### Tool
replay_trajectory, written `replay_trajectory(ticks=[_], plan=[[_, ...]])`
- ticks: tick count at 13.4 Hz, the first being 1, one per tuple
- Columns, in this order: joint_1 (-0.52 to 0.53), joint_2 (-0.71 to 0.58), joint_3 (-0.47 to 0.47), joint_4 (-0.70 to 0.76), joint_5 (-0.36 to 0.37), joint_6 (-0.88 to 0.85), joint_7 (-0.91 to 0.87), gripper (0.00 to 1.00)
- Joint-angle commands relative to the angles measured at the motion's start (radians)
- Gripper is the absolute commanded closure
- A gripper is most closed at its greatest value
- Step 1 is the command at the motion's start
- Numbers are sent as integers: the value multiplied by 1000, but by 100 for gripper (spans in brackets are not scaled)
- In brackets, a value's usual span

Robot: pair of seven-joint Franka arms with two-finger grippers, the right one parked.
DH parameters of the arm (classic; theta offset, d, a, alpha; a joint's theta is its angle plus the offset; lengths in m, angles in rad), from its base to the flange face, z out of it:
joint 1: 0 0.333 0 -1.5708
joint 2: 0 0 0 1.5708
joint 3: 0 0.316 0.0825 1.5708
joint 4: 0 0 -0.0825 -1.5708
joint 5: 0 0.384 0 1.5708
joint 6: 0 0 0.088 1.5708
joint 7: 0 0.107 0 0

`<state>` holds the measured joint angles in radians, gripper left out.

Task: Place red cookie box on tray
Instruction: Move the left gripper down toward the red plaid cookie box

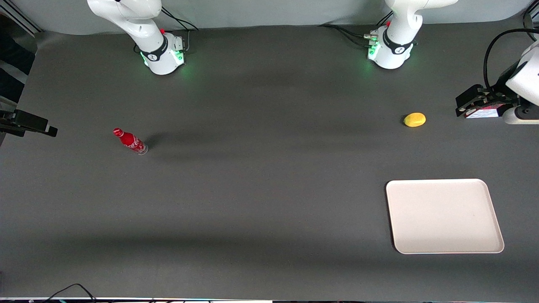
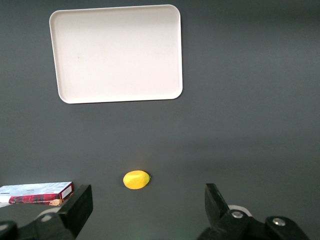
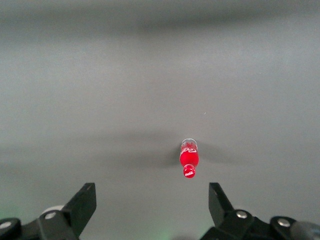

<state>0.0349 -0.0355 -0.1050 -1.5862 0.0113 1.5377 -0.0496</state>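
Observation:
The red cookie box (image 1: 484, 112) lies flat near the working arm's end of the table, farther from the front camera than the tray (image 1: 444, 215). Part of it is covered by my left gripper (image 1: 473, 101), which hovers over it. In the left wrist view the box (image 2: 37, 193) shows its dark red face and white side just outside one finger (image 2: 75, 210). The gripper (image 2: 147, 205) is open with nothing between its fingers. The cream-white tray (image 2: 117, 52) holds nothing.
A yellow lemon (image 1: 414, 119) rests on the dark mat beside the box, between it and the table's middle; the left wrist view has the lemon (image 2: 136, 179) between gripper and tray. A small red soda bottle (image 1: 130, 141) stands toward the parked arm's end.

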Motion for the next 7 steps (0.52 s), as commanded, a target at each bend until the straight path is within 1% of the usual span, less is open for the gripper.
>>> replay_trajectory(ticks=[1, 7], plan=[[3, 16, -5, 34, 10, -44, 22, 0], [5, 23, -4, 37, 10, -50, 19, 0]])
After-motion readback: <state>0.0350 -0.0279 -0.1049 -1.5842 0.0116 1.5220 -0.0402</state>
